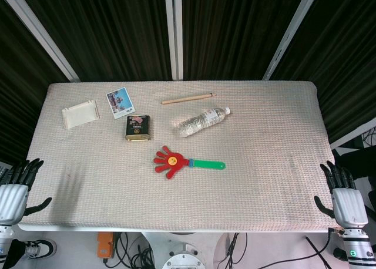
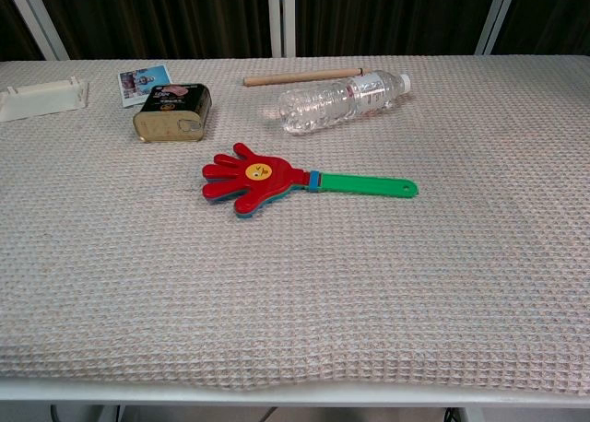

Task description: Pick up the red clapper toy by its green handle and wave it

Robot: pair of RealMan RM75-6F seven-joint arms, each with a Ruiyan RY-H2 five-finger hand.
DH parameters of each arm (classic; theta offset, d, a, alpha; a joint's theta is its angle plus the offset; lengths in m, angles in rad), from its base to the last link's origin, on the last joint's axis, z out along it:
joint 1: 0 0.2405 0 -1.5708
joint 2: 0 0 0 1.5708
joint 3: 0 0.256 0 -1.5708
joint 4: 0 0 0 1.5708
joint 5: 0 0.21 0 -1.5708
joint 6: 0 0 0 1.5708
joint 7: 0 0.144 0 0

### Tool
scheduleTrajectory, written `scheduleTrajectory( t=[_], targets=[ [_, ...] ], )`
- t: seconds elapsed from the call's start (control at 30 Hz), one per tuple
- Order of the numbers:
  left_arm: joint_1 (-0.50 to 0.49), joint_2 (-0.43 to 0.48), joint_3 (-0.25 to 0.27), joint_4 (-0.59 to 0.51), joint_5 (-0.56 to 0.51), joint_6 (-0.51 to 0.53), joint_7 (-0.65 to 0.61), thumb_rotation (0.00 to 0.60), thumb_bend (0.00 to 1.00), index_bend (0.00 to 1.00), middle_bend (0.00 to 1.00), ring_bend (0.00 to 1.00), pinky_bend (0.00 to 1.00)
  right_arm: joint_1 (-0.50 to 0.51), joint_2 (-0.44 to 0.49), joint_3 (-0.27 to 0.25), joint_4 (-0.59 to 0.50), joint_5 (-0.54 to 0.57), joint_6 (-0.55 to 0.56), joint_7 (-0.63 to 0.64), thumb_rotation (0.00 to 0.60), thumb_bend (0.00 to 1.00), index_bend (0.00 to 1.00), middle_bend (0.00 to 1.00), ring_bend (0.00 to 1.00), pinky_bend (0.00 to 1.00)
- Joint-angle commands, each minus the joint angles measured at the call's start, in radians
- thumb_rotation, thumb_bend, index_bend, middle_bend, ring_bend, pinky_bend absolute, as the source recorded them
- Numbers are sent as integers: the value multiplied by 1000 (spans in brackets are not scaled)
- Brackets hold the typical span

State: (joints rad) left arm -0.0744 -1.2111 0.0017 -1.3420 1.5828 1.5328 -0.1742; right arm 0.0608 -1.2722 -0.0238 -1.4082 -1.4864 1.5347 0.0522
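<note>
The red hand-shaped clapper toy (image 1: 170, 161) (image 2: 253, 179) lies flat near the table's middle, its green handle (image 1: 208, 164) (image 2: 365, 185) pointing to the right. My left hand (image 1: 14, 192) hangs open off the front left corner of the table, holding nothing. My right hand (image 1: 342, 197) is open beyond the front right corner, fingers spread, far from the handle. Neither hand appears in the chest view.
Behind the toy lie a clear water bottle (image 1: 202, 121) (image 2: 341, 100), a dark tin can (image 1: 137, 128) (image 2: 173, 112), a wooden stick (image 1: 188, 98), a photo card (image 1: 120, 103) and a white tray (image 1: 80, 114). A woven cloth (image 1: 264, 163) covers the table.
</note>
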Motion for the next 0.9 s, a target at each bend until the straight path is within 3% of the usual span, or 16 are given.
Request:
scheduleTrajectory(
  t=[0.03, 0.4, 0.6, 0.9],
  targets=[
    [3, 2, 1, -4, 0, 3, 2, 600, 154, 29, 44, 0, 33, 3, 2, 4, -6, -2, -10, -5, 600, 217, 0, 0, 0, 0],
    [2, 17, -1, -32, 4, 9, 18, 600, 154, 29, 44, 0, 33, 38, 8, 14, -60, -53, -51, -58, 600, 182, 0, 0, 0, 0],
    [-2, 15, 1, -33, 4, 0, 22, 600, 154, 29, 44, 0, 33, 111, 22, 20, -136, -62, -177, -51, 600, 180, 0, 0, 0, 0],
    [2, 16, 4, -24, 9, 11, 0, 600, 155, 29, 48, 0, 33, 297, -47, 127, -235, 28, -405, -169, 600, 181, 0, 0, 0, 0]
  ],
)
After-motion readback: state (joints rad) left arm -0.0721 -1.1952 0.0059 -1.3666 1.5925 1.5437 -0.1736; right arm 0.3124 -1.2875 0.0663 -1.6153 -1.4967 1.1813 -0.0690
